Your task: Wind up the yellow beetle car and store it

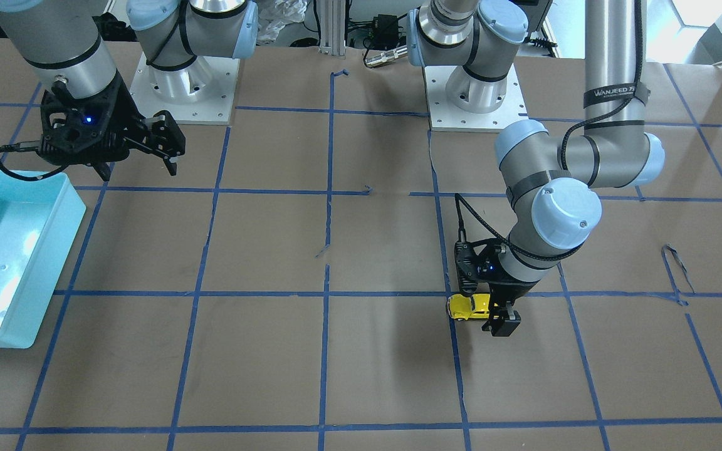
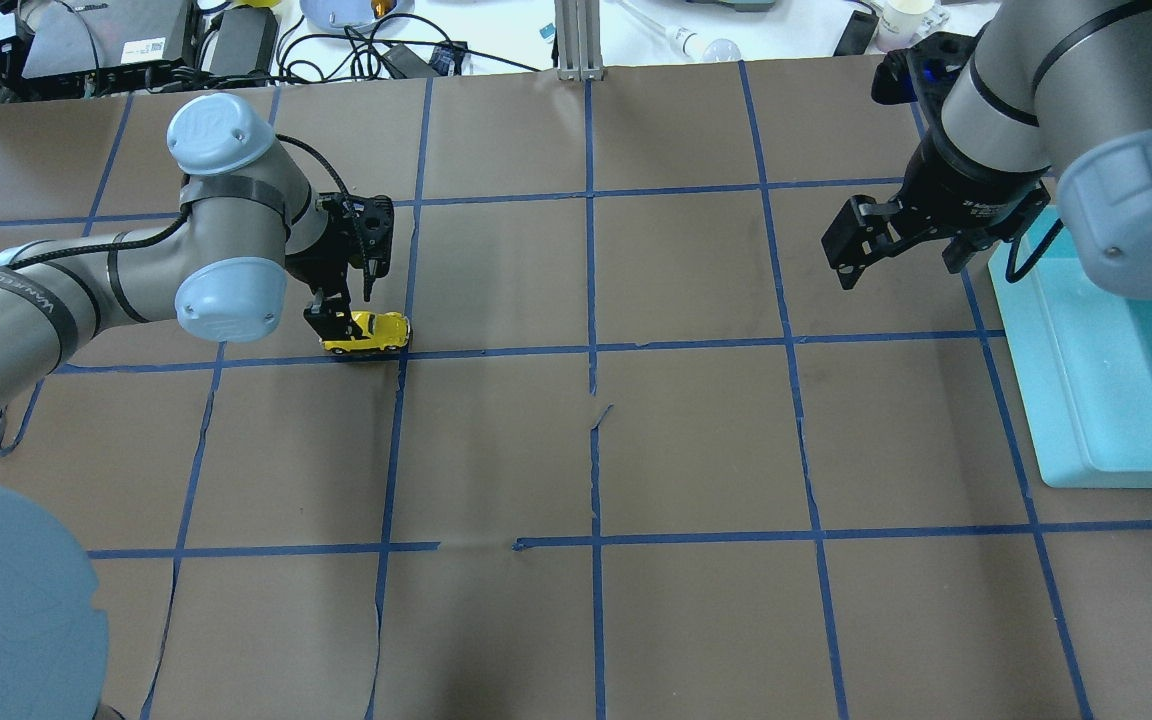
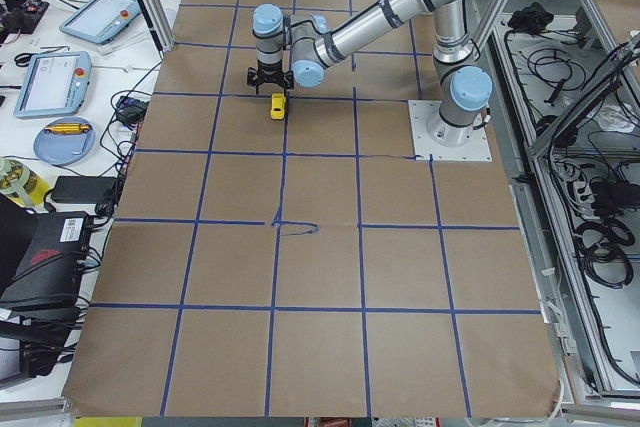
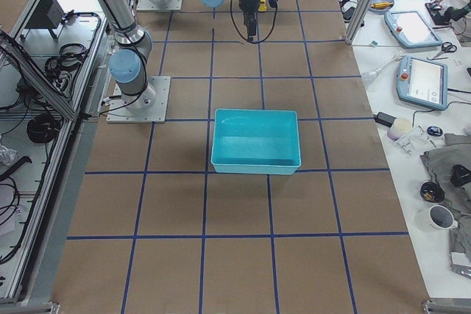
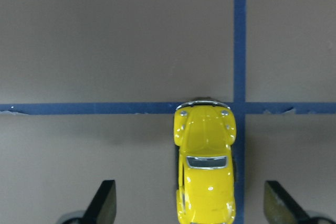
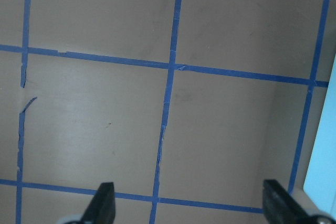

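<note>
The yellow beetle car [image 5: 206, 171] stands on the brown table next to a blue tape crossing, seen also in the overhead view [image 2: 368, 332] and the front view [image 1: 469, 307]. My left gripper [image 5: 191, 208] is open, low over the table, with its fingers [image 5: 105, 203] wide apart on either side of the car and not touching it. It shows in the overhead view [image 2: 354, 325] too. My right gripper [image 2: 898, 255] is open and empty, held above the table beside the bin; its wrist view [image 6: 191, 211] shows only bare table, tape lines and the bin's edge.
A light-blue bin [image 2: 1036, 380] sits on the table, at the left edge of the front view [image 1: 54, 263]. Blue tape lines grid the brown paper. The arm bases [image 1: 182, 81] stand at the robot's side of the table.
</note>
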{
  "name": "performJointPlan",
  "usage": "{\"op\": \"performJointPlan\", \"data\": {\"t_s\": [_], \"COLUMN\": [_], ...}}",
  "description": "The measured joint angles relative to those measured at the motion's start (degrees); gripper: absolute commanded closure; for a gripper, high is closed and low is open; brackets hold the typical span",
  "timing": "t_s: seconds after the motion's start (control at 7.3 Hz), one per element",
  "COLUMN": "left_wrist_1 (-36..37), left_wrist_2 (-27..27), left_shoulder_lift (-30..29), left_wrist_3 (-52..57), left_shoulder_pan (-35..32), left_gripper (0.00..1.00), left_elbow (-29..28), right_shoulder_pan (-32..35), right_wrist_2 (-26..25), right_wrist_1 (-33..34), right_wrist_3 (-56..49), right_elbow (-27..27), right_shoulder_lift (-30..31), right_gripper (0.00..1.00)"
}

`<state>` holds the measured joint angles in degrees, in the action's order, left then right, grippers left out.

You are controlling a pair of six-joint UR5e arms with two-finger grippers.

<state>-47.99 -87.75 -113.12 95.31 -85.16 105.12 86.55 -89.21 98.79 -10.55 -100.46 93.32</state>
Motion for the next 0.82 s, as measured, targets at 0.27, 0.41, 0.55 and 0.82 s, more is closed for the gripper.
{"op": "performJointPlan", "data": {"t_s": [0.27, 0.41, 0.55, 0.82], "left_wrist_1": [0.4, 0.4, 0.4, 0.1], "left_wrist_2": [0.8, 2.0, 2.6, 2.9], "left_shoulder_lift": [-0.4, -0.6, -0.9, -1.3], "left_wrist_3": [0.3, 0.9, 1.2, 1.4], "left_shoulder_pan": [1.2, 2.0, 2.4, 2.6], "left_gripper": [0.07, 0.1, 0.13, 0.15], "left_elbow": [1.0, 1.3, 1.4, 1.5], "right_shoulder_pan": [0.0, 0.0, 0.0, 0.0], "right_wrist_2": [0.3, 0.2, 0.2, 0.2], "right_wrist_1": [0.0, 0.0, 0.0, 0.0], "right_wrist_3": [0.0, 0.0, 0.0, 0.0], "right_elbow": [0.0, 0.0, 0.0, 0.0], "right_shoulder_lift": [0.0, 0.0, 0.0, 0.0], "right_gripper": [0.0, 0.0, 0.0, 0.0]}}
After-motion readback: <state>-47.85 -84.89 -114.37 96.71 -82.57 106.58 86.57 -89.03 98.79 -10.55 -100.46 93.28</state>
